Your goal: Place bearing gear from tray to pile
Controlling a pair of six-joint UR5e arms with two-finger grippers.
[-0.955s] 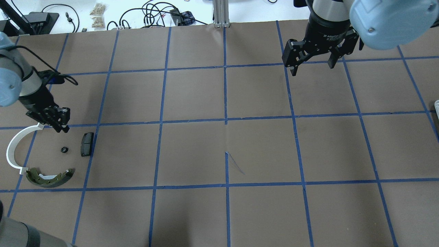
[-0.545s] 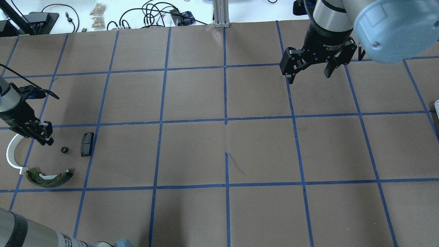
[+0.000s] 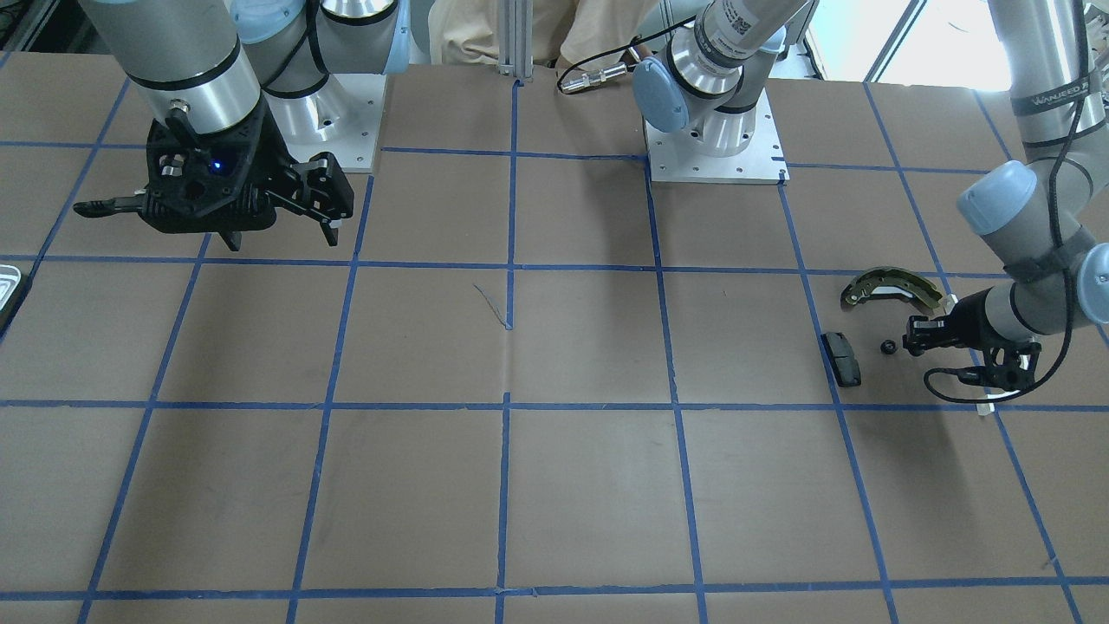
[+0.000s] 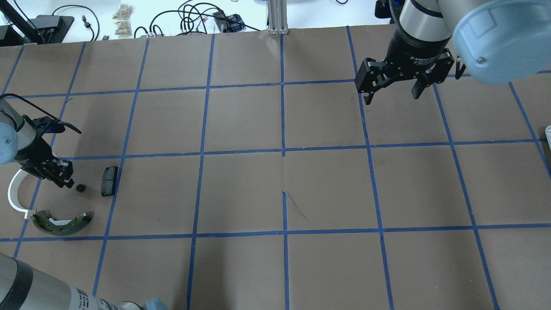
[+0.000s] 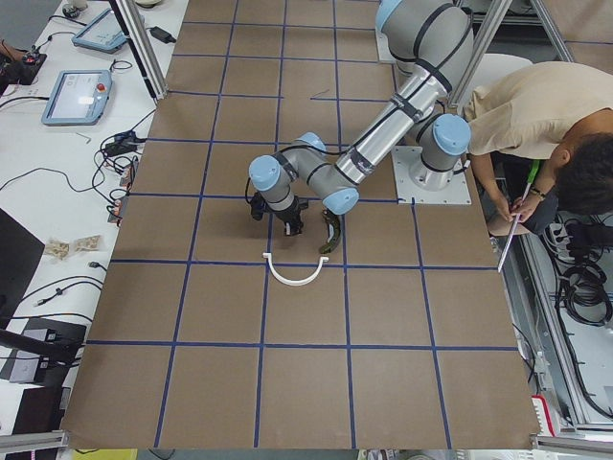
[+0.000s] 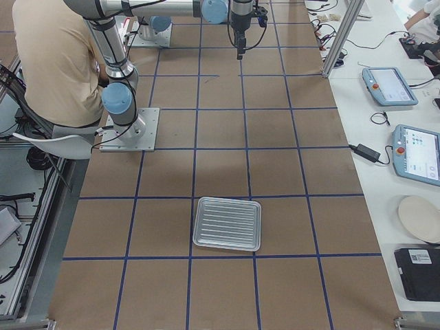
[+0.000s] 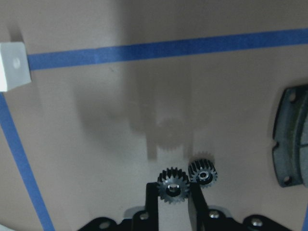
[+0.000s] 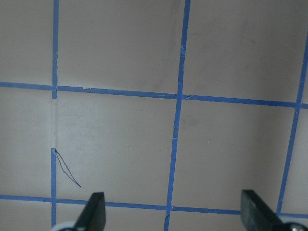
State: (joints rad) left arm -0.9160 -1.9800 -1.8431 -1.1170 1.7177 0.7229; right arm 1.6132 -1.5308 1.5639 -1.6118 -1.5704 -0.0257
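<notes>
My left gripper (image 7: 173, 202) is shut on a small black bearing gear (image 7: 173, 185) and holds it just above the table, its shadow on the paper beyond. A second small gear (image 7: 202, 172) lies on the table right beside it (image 4: 80, 187). The pile around it holds a dark pad (image 4: 109, 181), a white half-ring (image 4: 13, 196) and a brass-and-black brake shoe (image 4: 62, 221). In the overhead view my left gripper (image 4: 62, 177) is between the half-ring and the loose gear. My right gripper (image 4: 389, 92) is open and empty at the far right. The ribbed silvery tray (image 6: 227, 223) is empty.
The table is brown paper with a blue tape grid (image 4: 283, 150). Only a sliver of the tray (image 4: 549, 131) shows at the overhead view's right edge. Cables and small items lie on the white bench (image 4: 129, 17) beyond the table. A person (image 5: 536, 115) sits behind the robot bases.
My left gripper has moved left and nearer, down into the pile beside the loose gear. My right gripper has shifted slightly nearer and stays open.
</notes>
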